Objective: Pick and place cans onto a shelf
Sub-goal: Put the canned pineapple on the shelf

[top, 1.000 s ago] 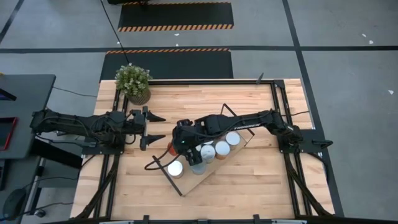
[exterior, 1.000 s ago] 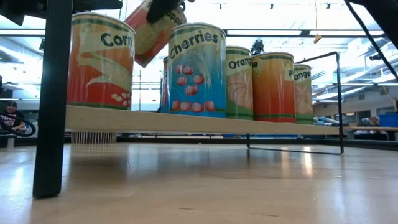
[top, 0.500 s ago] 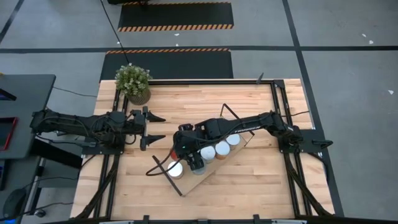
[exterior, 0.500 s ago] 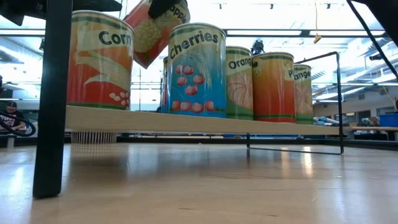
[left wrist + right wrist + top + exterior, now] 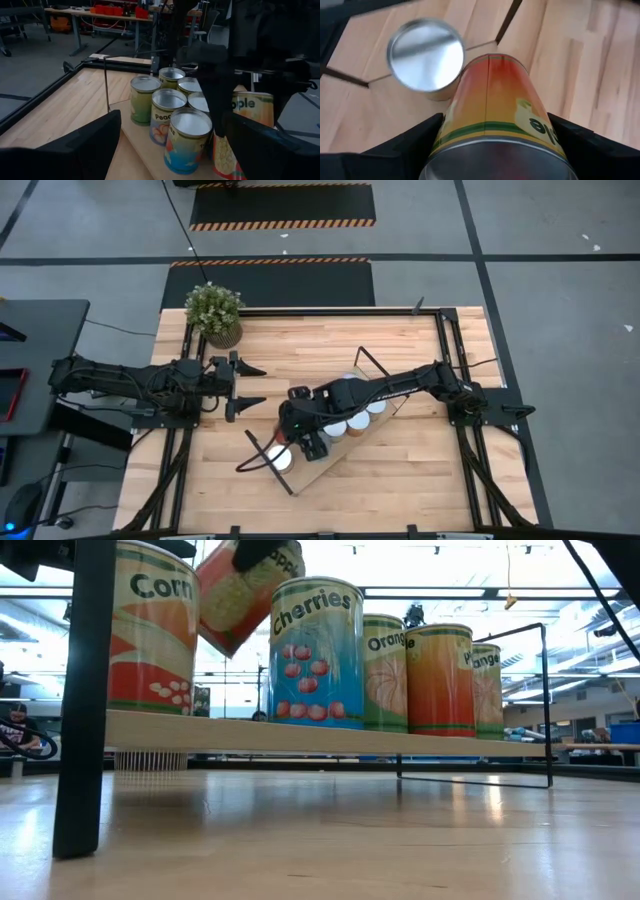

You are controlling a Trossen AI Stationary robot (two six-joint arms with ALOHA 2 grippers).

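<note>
Several cans (image 5: 350, 418) stand upright in a row on the light-wood shelf (image 5: 300, 735), which lies slantwise on the table. In the low view they read Corn (image 5: 150, 630), Cherries (image 5: 315, 650) and Orange (image 5: 385, 670). My right gripper (image 5: 300, 438) is shut on one more can (image 5: 492, 110), red-orange with a green band. This can hangs tilted above the gap between the Corn and Cherries cans (image 5: 245, 590). Whether it touches the Corn can, I cannot tell. My left gripper (image 5: 252, 385) waits open to the left of the shelf. My right gripper pinches the can's side wall near its top rim (image 5: 450, 135) between its two fingers (image 5: 415, 142), one on each side. The fingers slant down from above. The can is lifted clear of the shelf and tilted, its lower end (image 5: 215, 635) toward the Corn can.
A potted plant (image 5: 215, 310) stands at the table's far left corner. Black wire frames (image 5: 545, 700) rise at the shelf's short ends. A black post (image 5: 85, 690) stands close in the low view. Bare wood lies along the table's near edge (image 5: 400, 490).
My right gripper has carried the tilted can down and toward the table's near edge, closer to the Corn can. In the low view the Corn can has shifted a little away from the Cherries can.
</note>
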